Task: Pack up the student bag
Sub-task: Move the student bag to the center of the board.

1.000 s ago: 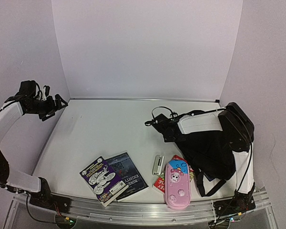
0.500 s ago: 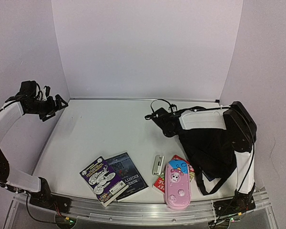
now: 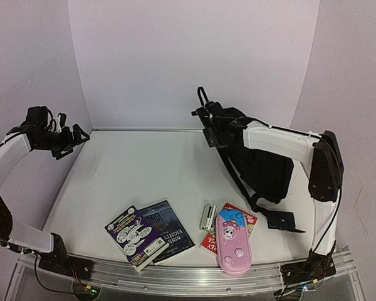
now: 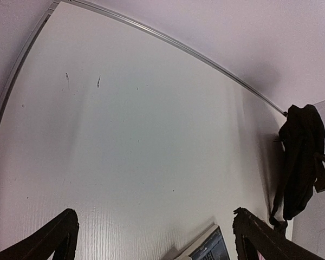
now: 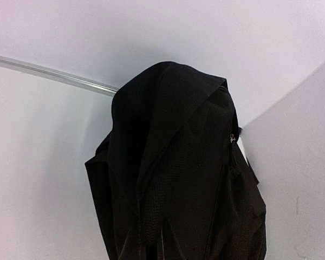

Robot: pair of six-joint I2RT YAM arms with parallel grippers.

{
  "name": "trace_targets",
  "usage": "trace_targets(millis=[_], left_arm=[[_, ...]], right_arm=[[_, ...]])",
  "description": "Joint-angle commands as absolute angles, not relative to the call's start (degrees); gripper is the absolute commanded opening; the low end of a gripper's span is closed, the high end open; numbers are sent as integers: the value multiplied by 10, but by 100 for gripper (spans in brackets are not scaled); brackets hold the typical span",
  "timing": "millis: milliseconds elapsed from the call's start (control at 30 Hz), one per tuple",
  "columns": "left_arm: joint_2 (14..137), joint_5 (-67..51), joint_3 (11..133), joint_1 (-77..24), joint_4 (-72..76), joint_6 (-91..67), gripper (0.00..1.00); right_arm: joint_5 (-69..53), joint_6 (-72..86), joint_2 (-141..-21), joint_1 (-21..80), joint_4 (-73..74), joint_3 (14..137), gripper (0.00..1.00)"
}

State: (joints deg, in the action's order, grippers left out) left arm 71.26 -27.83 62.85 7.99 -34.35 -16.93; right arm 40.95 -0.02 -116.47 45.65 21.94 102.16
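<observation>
The student bag [image 3: 258, 164], a big soft black backpack, hangs by its top, lifted off the table at the back right, with its lower part and straps trailing toward the table. My right gripper [image 3: 208, 120] is shut on the bag's top, high above the table near the back wall. In the right wrist view the student bag [image 5: 184, 179] fills the middle and hides the fingers. My left gripper [image 3: 75, 139] is open and holds nothing, raised at the far left by the side wall. The left wrist view shows the student bag [image 4: 300, 157] hanging at the right.
A pink pencil case [image 3: 232, 243] lies at the front, partly over a red booklet [image 3: 230, 219]. A small silver item [image 3: 207, 216] is beside it. Two books [image 3: 138, 235] [image 3: 171, 231] lie front left. A small dark pouch [image 3: 282, 221] sits front right.
My right gripper closed on the bag's top, then rose toward the back wall, pulling the bag up off the table. The dark pouch now shows where the bag lay. The left arm stayed still.
</observation>
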Motion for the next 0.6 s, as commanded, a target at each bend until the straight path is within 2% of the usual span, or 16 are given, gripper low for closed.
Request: trace_targets(millis=[0,200,267,367,400,467,567], left_arm=[[700,-295,626,82,-322,-172,100],[702,-302,624,82,-319,-170,100],[704,-306,623,81,-318,-170,100],[710,-315,624,81,-316,-170,100],[711,-320,623,81,-315,-170,100],[713,-327,622,78,-312,-171,100],[718,-336,619,66,-306,-170,100]], right_arm=[[275,-62,-1179,524,138,1075,0],[181,-55,-1206,584,127,1085,1],[160,-42,-1198,594,127,1075,19],[140,-10,-1165,597,126,1040,56],[146,12,-1149,597,126,1030,64],[169,50,-1118,597,126,1002,77],[205,100,-1072,595,127,961,87]])
